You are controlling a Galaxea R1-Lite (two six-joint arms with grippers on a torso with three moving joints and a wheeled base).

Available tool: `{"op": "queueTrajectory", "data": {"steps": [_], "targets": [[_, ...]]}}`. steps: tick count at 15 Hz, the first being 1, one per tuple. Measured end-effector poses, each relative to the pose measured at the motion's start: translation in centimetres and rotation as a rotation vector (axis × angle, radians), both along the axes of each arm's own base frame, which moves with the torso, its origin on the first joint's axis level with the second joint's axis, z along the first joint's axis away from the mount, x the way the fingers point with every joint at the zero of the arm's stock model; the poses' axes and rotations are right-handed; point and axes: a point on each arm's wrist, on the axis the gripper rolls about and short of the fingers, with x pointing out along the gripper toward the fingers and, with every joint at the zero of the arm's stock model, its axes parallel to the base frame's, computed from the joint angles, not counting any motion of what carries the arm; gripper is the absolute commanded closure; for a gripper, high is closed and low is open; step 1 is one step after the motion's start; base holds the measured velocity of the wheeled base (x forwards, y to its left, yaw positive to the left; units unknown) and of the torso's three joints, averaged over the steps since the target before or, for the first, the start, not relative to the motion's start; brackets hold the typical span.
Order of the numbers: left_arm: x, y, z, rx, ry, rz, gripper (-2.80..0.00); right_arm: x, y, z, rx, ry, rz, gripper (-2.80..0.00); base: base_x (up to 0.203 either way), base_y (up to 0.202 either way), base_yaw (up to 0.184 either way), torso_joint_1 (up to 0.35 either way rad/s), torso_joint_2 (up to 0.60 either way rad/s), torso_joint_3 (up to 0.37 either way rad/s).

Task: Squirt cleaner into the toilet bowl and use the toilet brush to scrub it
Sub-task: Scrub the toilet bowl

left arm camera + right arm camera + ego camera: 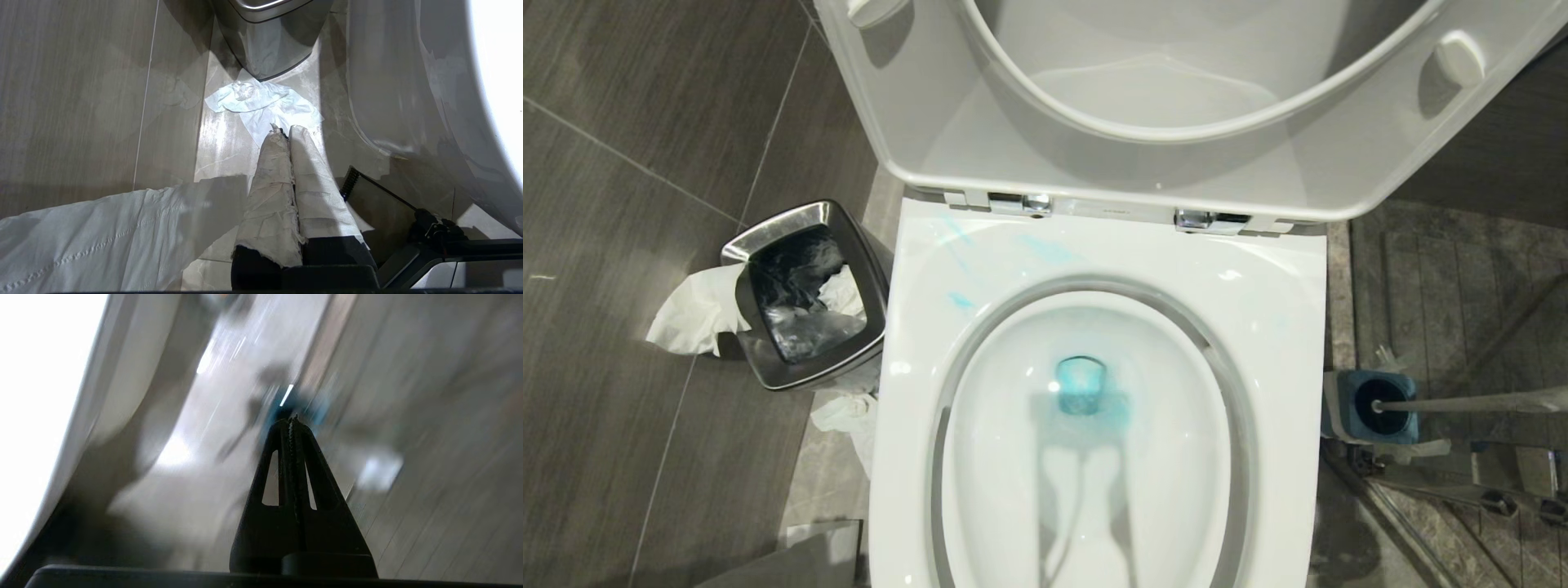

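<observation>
Lying all around the toilet bowl (pixel 1094 457): dark grey tiled floor (pixel 629 204), open on the bowl's left. Standing raised behind the bowl: lid and seat (pixel 1094 122), cut off above. Tinting the water in the bowl and smearing its back rim: blue cleaner (pixel 1081 388). Sitting left of the bowl: steel bin (pixel 805 290), tissue (pixel 690 314) spilling over it. Standing right of the bowl: toilet brush (pixel 1462 402) in its blue holder (pixel 1372 406), handle running off-frame. Hanging beside the bowl, both pressed together, empty: left gripper (pixel 284 131), wrapped in cloth; right gripper (pixel 292 420), aimed at a blurred blue shape, possibly the holder.
</observation>
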Motion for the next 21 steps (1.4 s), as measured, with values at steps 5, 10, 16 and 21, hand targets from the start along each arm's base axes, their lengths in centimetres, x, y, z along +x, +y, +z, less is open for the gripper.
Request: {"op": "queueTrajectory", "data": {"steps": [5,10,16,21], "targets": [[0.0,0.0,0.0,0.000,0.000,-0.001,0.00,-4.8,0.2,-2.7,0.087,0.156,0.015,0.00,0.000,0.000,0.000,0.000,0.00,0.000],[0.0,0.0,0.0,0.000,0.000,0.000,0.00,-7.7,1.3,-7.9,0.107,0.175,-0.046,0.00,0.000,0.000,0.000,0.000,0.00,0.000],[0.0,0.0,0.0,0.000,0.000,0.000,0.00,-7.0,0.7,-12.1,0.042,0.101,-0.125,0.00,0.000,0.000,0.000,0.000,0.00,0.000],[0.0,0.0,0.0,0.000,0.000,0.000,0.00,-4.9,-0.8,-12.5,0.045,0.095,-0.214,0.00,0.000,0.000,0.000,0.000,0.00,0.000]]}}
